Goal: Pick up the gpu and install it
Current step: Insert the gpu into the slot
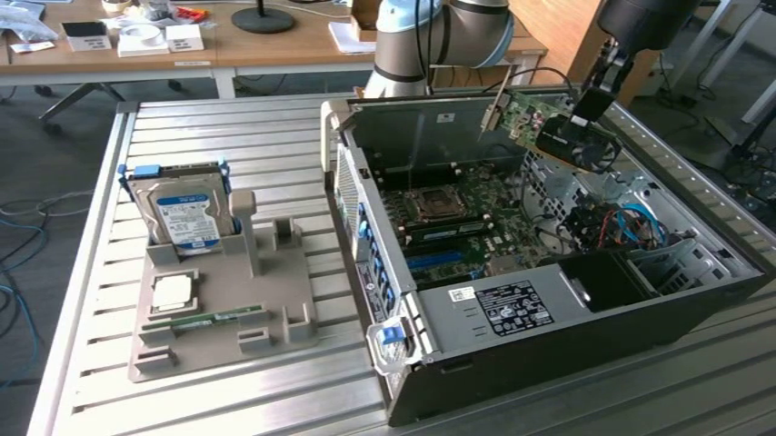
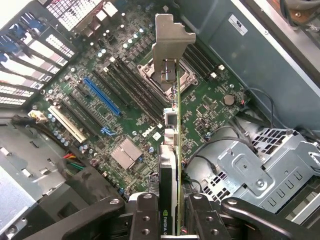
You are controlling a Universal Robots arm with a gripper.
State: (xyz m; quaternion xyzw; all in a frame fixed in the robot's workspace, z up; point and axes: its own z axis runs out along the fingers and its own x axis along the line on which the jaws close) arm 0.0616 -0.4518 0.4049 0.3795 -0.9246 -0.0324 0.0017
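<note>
**Gpu held in the claw above the open case**

We see the claw (image 1: 591, 107) clamped on the gpu (image 1: 548, 127). It grips the card at its black fan end, so the card hangs tilted in the air over the far side of the open computer case (image 1: 679, 318), touching nothing else. In the wrist view we look along the card edge-on. Its silver bracket (image 2: 169, 47) sits at the end away from the claw, with the motherboard (image 2: 130, 100) behind it, and the fingers (image 2: 145, 215) press on both faces. The card is not yet seated in a slot. The case lies on its side on the counter (image 1: 243, 136), toward the edge at the exterior view's right. Near the opposite edge, a grey holder (image 1: 231, 313) carries a hard drive (image 1: 184, 218) standing upright.
</note>
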